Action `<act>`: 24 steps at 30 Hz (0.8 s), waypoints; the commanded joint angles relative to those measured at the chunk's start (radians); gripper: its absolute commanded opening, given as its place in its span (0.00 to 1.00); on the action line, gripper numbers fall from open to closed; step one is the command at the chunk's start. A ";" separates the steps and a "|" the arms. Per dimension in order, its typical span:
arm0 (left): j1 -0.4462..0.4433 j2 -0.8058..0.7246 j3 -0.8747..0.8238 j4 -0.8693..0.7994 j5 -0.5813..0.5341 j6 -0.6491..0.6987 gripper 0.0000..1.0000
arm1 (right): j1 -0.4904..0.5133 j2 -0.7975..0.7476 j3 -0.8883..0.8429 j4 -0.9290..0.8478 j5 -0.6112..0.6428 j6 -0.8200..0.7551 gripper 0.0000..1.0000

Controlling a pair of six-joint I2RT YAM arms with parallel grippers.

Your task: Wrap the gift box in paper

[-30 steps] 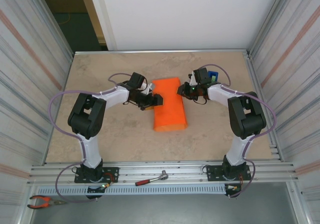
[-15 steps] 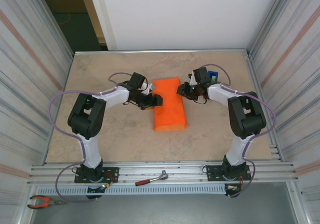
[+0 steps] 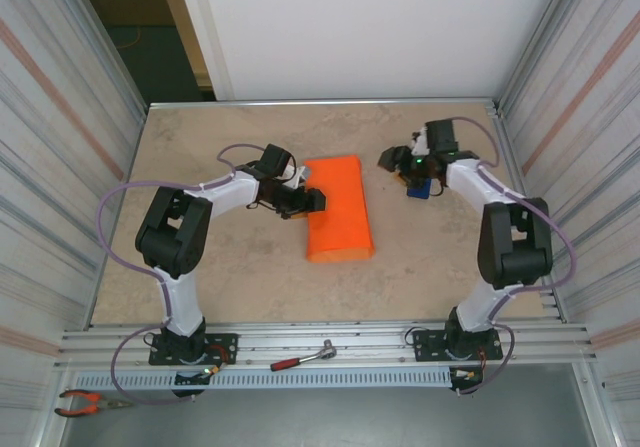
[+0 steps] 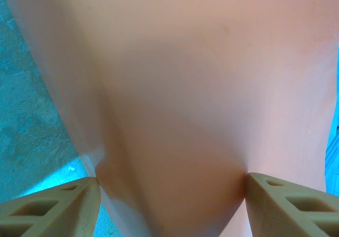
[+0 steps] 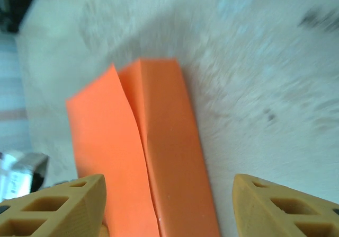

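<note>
Left gripper (image 3: 318,200) clasps the paper (image 3: 338,212) (right gripper (image 3: 386,157) apart, jaws wide).

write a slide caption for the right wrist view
Open right gripper hovers beside the folded orange paper on the table, one flap overlapping along its length

Top view: bright, even overhead light, sharp except for the motion-blurred right arm, only soft short shadows on the table (image 3: 200,147); the doorway (image 3: 130,27) top-left is dark. Left wrist: far too close, the paper (image 4: 175,88) is a defocused, washed-out pink-orange mass, and the table strip at left has a teal cast. Right wrist: motion blur, tabletop smeared into streaks, paper edges soft, fingers (image 5: 92,192) at the bottom reasonably crisp.
</note>
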 commanded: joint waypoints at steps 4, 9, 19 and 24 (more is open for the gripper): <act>-0.002 0.054 -0.050 -0.141 -0.160 0.052 0.70 | -0.218 -0.070 -0.088 0.052 -0.065 0.004 0.61; -0.002 0.054 -0.055 -0.138 -0.160 0.055 0.70 | -0.344 -0.028 -0.142 0.149 -0.171 0.027 0.53; -0.002 0.057 -0.060 -0.132 -0.156 0.051 0.70 | -0.357 0.091 -0.125 0.203 -0.252 0.012 0.35; -0.002 0.056 -0.066 -0.130 -0.158 0.050 0.70 | -0.332 0.117 -0.117 0.204 -0.252 -0.001 0.31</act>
